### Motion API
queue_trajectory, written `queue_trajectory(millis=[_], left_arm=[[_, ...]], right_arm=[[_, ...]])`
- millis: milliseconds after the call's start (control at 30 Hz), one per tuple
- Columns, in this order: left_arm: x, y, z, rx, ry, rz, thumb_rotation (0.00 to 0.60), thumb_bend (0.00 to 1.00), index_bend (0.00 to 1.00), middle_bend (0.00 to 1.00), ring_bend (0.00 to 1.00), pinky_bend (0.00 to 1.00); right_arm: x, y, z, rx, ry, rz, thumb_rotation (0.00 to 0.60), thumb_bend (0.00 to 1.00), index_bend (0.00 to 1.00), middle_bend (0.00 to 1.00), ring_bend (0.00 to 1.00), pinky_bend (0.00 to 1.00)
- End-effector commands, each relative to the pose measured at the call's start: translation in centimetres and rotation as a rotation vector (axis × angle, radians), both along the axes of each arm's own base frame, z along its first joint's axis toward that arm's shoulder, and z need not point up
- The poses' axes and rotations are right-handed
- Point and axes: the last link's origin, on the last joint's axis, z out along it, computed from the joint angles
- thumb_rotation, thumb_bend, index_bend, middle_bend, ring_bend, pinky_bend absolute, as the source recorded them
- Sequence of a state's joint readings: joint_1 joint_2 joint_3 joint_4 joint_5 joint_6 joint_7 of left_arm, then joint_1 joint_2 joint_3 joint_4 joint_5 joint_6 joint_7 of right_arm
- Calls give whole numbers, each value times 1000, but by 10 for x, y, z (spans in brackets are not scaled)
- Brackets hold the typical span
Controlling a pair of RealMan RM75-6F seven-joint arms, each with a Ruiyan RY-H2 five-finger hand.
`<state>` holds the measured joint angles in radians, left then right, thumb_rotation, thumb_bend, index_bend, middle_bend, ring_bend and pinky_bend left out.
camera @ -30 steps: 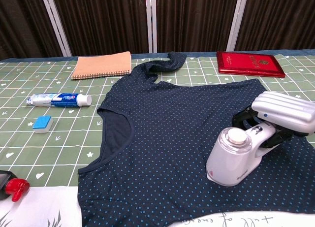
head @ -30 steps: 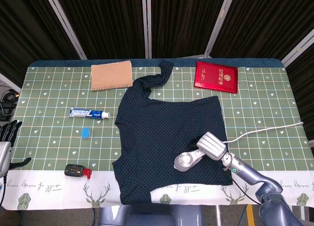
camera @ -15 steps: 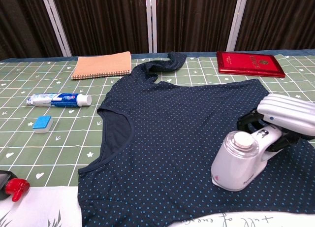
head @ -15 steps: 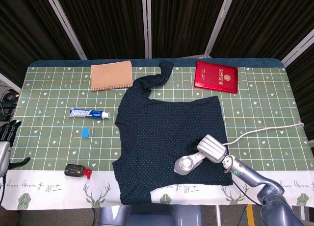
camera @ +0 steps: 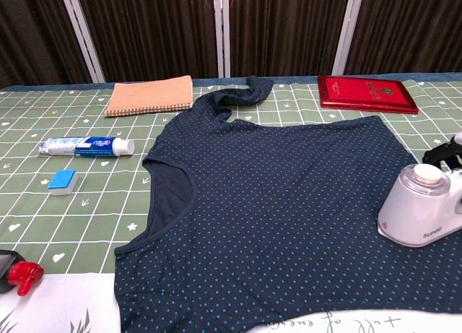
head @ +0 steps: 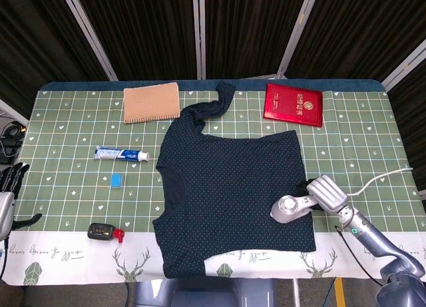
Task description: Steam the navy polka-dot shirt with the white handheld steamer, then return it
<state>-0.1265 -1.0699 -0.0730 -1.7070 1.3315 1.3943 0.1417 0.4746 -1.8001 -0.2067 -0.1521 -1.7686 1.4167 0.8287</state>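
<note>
The navy polka-dot shirt (head: 226, 187) lies spread flat in the middle of the table, one sleeve trailing toward the far edge; the chest view shows the shirt (camera: 281, 196) filling the foreground. The white handheld steamer (head: 291, 208) stands head down on the shirt's right edge, and my right hand (head: 327, 192) grips its handle. In the chest view the steamer (camera: 422, 214) is at the far right, with only dark fingers (camera: 440, 154) of that hand showing. Its white cable (head: 379, 177) runs off to the right. My left hand (head: 9, 187) hangs at the table's left edge, fingers apart, holding nothing.
A tan notebook (head: 152, 102) and a red booklet (head: 293, 104) lie at the back. A toothpaste tube (head: 121, 154), a blue eraser (head: 116, 180) and a black-and-red object (head: 105, 233) sit left of the shirt. The table's front edge runs just below the hem.
My right hand has slid the steamer rightward across the lower shirt, from its middle-right to its right edge. The left hand has not moved.
</note>
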Motion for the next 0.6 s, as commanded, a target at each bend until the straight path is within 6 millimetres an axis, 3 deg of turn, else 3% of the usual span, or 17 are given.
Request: queue_trajectory(millis=[33,267,600], left_arm=[[1,0,0,-1,-1,-2,600,0,0,0,0,0],[1,0,0,-1,-2,-2,600,0,0,0,0,0],[0,-1,1,0,-5,-3,600,0,0,0,0,0]], right_arm=[[-6,0,6,-16,1,-28,600,616,752,684,707,932],[3,-15,24,-109,-95,-37,600,616,752,684,707,931],[10,-71,57,-327,-161,-178,600,616,755,684,707,932]])
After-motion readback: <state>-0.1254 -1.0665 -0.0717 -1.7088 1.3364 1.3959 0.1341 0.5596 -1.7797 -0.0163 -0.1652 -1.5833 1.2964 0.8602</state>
